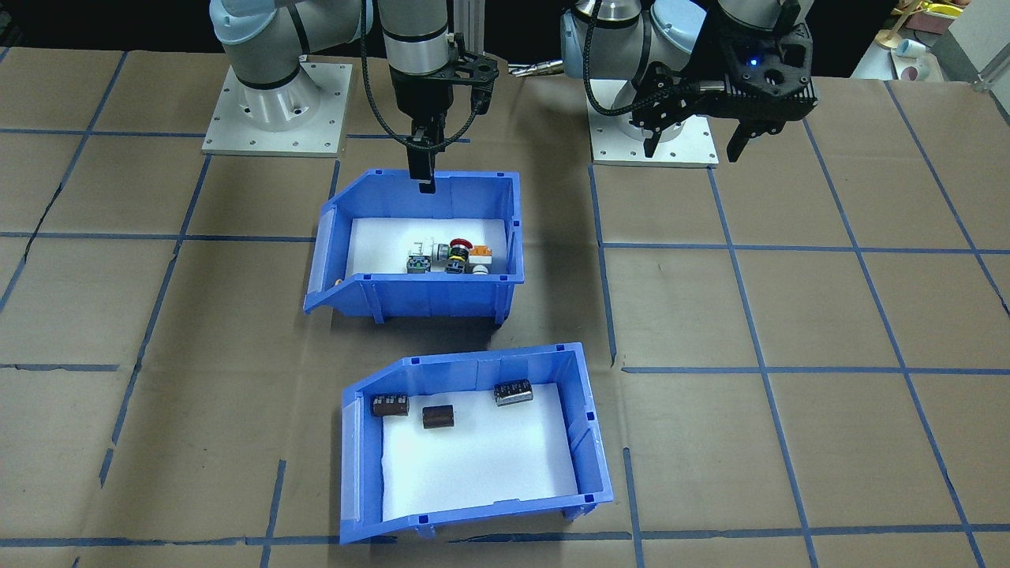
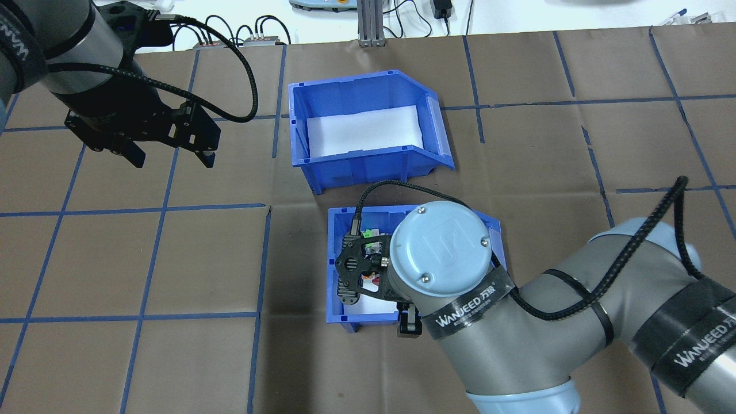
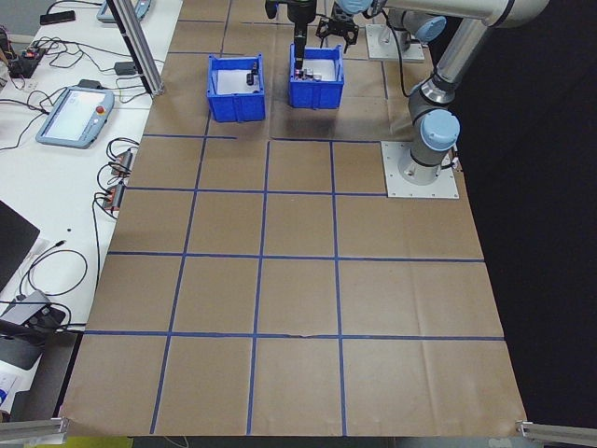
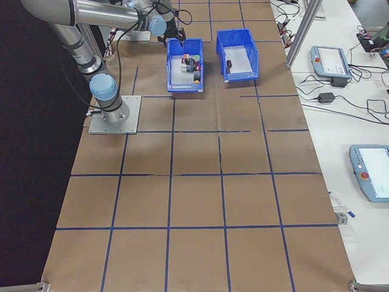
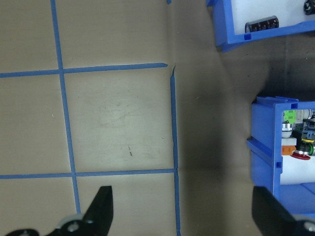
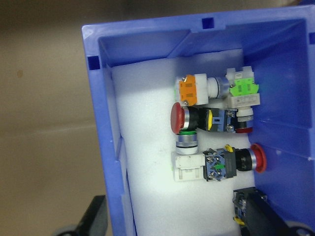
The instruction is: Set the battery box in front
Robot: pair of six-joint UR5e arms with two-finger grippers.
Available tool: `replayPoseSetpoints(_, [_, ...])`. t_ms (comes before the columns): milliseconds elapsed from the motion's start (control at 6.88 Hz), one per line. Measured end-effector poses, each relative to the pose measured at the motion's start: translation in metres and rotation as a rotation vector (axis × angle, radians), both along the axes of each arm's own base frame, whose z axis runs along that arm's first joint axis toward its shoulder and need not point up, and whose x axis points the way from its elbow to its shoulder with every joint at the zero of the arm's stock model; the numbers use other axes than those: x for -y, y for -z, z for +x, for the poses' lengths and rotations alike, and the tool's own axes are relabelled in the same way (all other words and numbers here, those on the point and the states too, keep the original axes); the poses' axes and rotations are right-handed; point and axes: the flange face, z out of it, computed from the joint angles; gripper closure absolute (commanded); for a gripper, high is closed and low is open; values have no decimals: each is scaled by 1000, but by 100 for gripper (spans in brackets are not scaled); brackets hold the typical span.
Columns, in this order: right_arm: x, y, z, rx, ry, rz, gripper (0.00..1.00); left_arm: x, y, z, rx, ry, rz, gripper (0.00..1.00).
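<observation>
Bench with two blue bins, taken left to right across the overhead view. At left, left gripper (image 2: 172, 156), fingers spread and empty, hanging over brown paper (image 2: 115, 259) well apart from both bins. At centre, battery box (image 2: 368, 92) on the side of the table far from the robot, three dark batteries (image 1: 436, 416) on its white foam floor, touched by neither gripper. Just nearer the robot, switch bin (image 2: 338, 241) with coloured push-button switches (image 6: 211, 123). Over it, right gripper (image 1: 424, 183), fingers spread and empty. Step in hand, as a judgement: moving the open right gripper away from the switch bin. Next move: rising farther clear of the switch bin, leaving it in place.
</observation>
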Motion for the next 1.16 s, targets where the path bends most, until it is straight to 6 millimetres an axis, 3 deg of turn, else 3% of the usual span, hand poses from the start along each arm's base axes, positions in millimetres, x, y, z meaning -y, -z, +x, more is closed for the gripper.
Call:
replayPoseSetpoints(291, [37, -30, -30, 3, 103, 4, 0, 0, 0, 0, 0, -2, 0, 1])
replayPoseSetpoints(581, [68, -47, -65, 5, 210, 15, 0, 0, -1, 0, 1, -2, -1, 1])
replayPoseSetpoints(1162, [112, -80, -133, 14, 464, 34, 0, -1, -2, 1, 6, 2, -4, 1])
